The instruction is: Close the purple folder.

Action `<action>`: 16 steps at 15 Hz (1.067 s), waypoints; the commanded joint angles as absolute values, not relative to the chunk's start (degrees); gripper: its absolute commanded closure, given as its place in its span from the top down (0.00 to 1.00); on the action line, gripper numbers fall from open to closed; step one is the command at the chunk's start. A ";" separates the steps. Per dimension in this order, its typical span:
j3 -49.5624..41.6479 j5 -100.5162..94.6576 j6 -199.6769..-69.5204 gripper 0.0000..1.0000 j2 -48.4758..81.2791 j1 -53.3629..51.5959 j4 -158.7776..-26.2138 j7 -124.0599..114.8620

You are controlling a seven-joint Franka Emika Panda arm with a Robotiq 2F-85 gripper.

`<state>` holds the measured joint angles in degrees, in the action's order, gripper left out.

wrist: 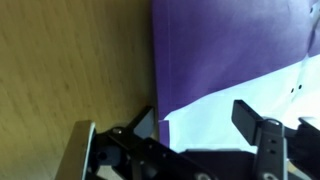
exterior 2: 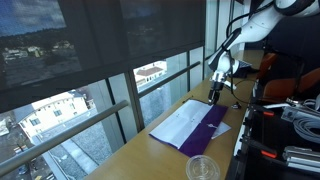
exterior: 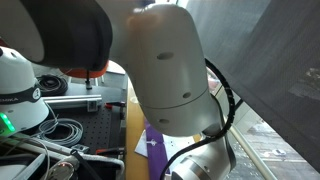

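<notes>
Gripper is wide open: fingers spread well apart, nothing pinched btwn them. In the wrist view the purple folder lies right below and ahead of your hand, and its edge runs straight away from the gap btwn the jaws. So one finger hangs over bare wooden table and the other over the folder. White paper inside it shows just under that second finger, w/ purple cover beyond it. Can't tell if the tips touch anything; they look to be hovering.

In an exterior view your gripper points down at the folder's far end. The folder lies open and flat along the window, white sheets up on the glass side, purple cover on the side nearer the robot. The hand is over the white half, approx at its end edge. A clear cup stands well apart from the hand, past the folder's opposite end.

In an exterior view the arm blocks nearly everything. Only a sliver of purple w/ a bit of white beside it shows below the arm, so no jaw info there.

Folder isn't closed yet.
</notes>
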<state>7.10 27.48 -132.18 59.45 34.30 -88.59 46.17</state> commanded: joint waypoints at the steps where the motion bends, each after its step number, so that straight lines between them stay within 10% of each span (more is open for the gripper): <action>1: 8.25 28.06 -132.43 0.92 60.82 34.15 -87.69 45.05; 2: 8.34 28.07 -132.52 0.66 61.03 34.08 -87.66 44.95; 4: 8.41 28.02 -132.53 0.64 61.29 33.94 -87.63 44.61; 12: 7.74 27.21 -134.12 0.02 58.38 31.93 -90.13 41.91; 16: 7.54 26.63 -136.88 0.00 52.36 28.99 -95.98 41.08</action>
